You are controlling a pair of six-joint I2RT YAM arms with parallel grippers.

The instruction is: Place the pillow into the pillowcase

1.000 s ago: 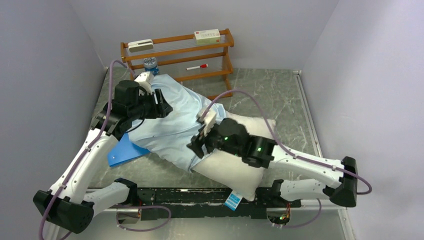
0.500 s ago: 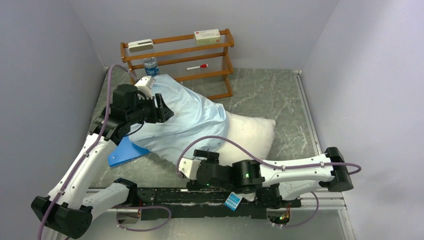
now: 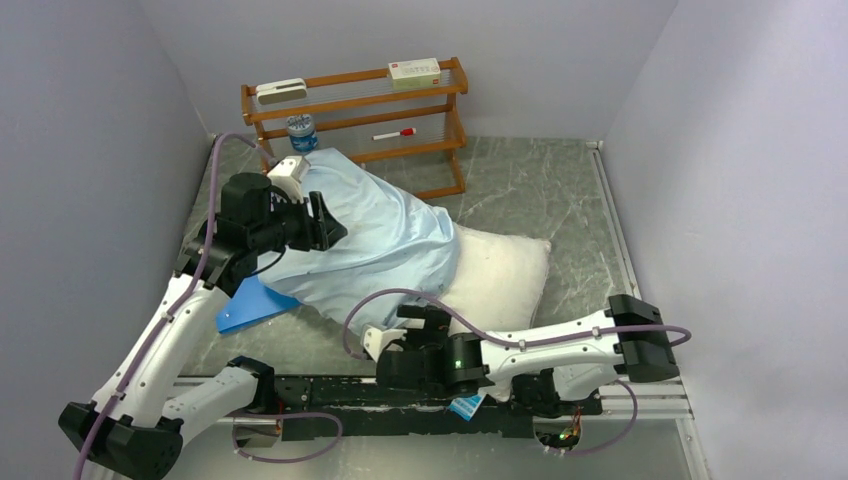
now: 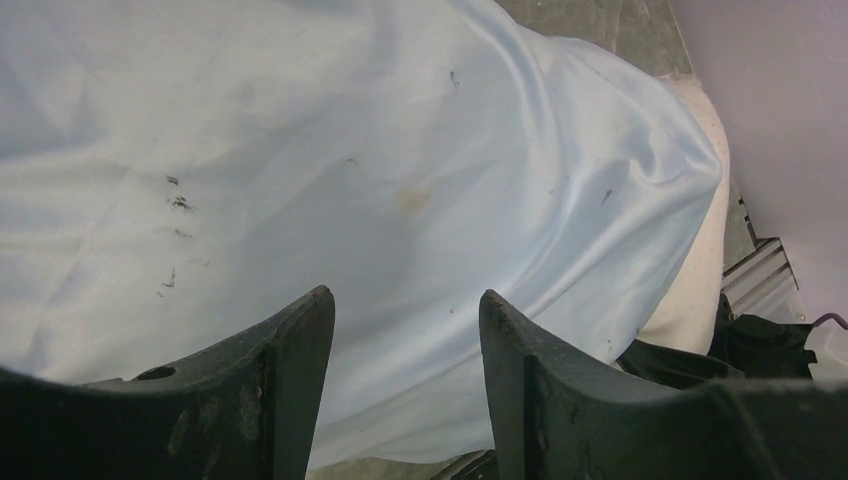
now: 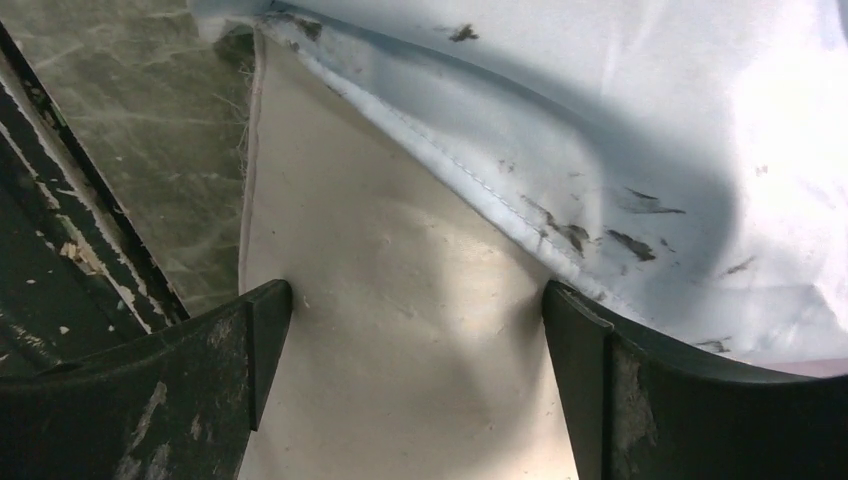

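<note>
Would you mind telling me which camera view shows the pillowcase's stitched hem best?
The right wrist view: the hem runs close up across the pillow, with its stitching visible. The top external view shows most of the pillowcase, but its hem is small there. The left wrist view shows mostly plain cloth.

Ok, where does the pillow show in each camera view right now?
Top external: the pillow lies centre-right, its left part inside the pillowcase.
Left wrist: the pillow is only a cream strip at the right edge, under the blue fabric.
Right wrist: the pillow fills the lower centre.
Shared landmark: the pillowcase's edge lying across the pillow.
</note>
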